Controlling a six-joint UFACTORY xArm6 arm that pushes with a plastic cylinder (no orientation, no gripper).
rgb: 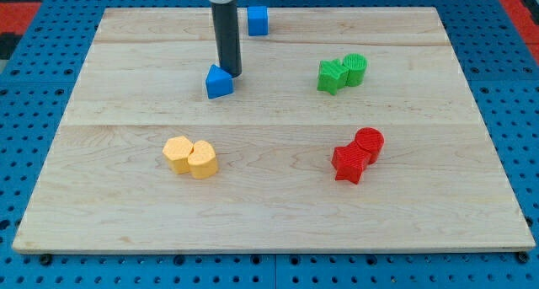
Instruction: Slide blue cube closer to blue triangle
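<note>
My tip (232, 72) rests on the wooden surface (269, 217), the rod upright, touching the blue triangle (219, 82) at its upper right. It holds nothing. The blue cube (258, 20) sits near the view's top edge, just right of the rod, apart from the triangle. Green blocks (342, 72), red blocks (358, 154) and yellow blocks (190, 157) lie in touching pairs. No writing shows.

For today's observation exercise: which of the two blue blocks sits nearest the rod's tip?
The blue triangle: my tip stands right beside it on its upper right. The blue cube lies apart, near the view's top.
</note>
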